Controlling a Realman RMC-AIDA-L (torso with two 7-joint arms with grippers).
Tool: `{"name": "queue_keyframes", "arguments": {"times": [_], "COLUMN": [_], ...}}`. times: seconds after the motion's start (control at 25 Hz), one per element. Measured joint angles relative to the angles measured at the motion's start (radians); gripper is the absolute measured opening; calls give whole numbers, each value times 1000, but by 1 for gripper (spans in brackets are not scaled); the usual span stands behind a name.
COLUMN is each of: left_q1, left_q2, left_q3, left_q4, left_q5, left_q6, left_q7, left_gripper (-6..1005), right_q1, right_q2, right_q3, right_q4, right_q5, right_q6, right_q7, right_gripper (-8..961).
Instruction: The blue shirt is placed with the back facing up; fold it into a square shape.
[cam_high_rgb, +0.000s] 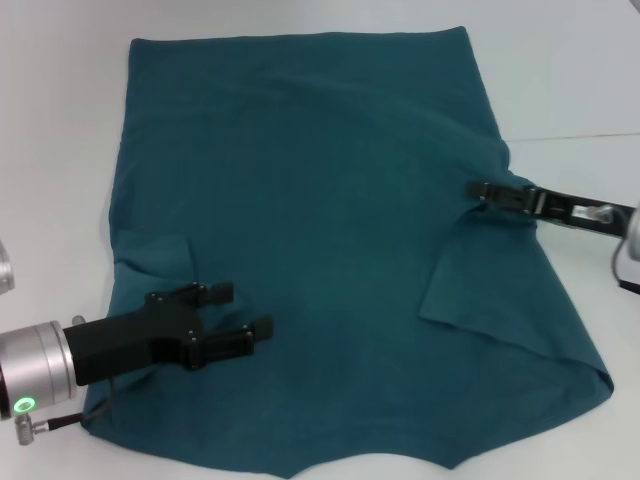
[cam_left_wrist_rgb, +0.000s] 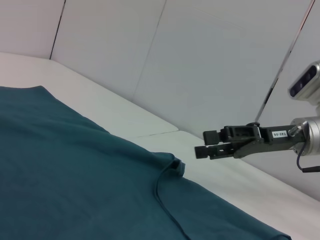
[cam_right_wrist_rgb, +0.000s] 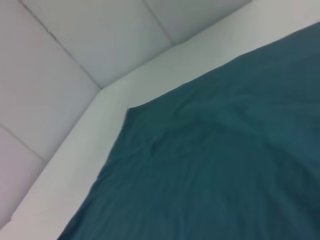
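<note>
1. Mostly white matte surface (cam_high_rgb: 560, 70), smooth, with pale panelled walls behind it in the wrist views.
2. Blue shirt (cam_high_rgb: 320, 200) lies spread flat over the middle of the surface; soft dull knit, no print, lightly wrinkled. Both sleeves look folded inward over the body, probably the first step toward a square.
3. Left tool (cam_high_rgb: 235, 312) sits low over the near left part of the shirt, beside the folded sleeve, jaws apart and holding nothing; likely just let go.
4. Right tool (cam_high_rgb: 482, 189) is at the shirt's right edge by the sleeve fold; the left wrist view shows it above the cloth, apparently empty, fingers well apart.
</note>
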Motion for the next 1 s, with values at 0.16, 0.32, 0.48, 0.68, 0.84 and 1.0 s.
{"name": "queue_keyframes", "arguments": {"times": [0.16,0.32,0.48,0.68,0.84,1.0], "left_q1": [0,2,6,19,38,49], "left_q2": [0,0,0,4,17,30], "left_q3": [0,0,0,-20,-38,-54], "left_q4": [0,0,3,17,52,105], "left_q5": [0,0,2,8,13,42], "left_q6": [7,10,10,-4,-11,-21], "left_q7": [-15,-31,-67,-108,-163,-272], "left_gripper": [885,885,885,885,885,885], "right_q1": [-33,-59,-74,-65,-47,-26], "right_q2": [-34,-41,-47,-37,-22,-14], "right_q3": [-3,6,8,1,4,2], "right_q4": [-10,-39,-52,-52,-43,-41], "right_q5": [-8,-1,0,1,2,3], "right_q6": [-98,-189,-269,-314,-303,-295], "right_q7": [-7,-38,-51,-57,-53,-47], "right_gripper": [761,920,925,923,921,919]}}
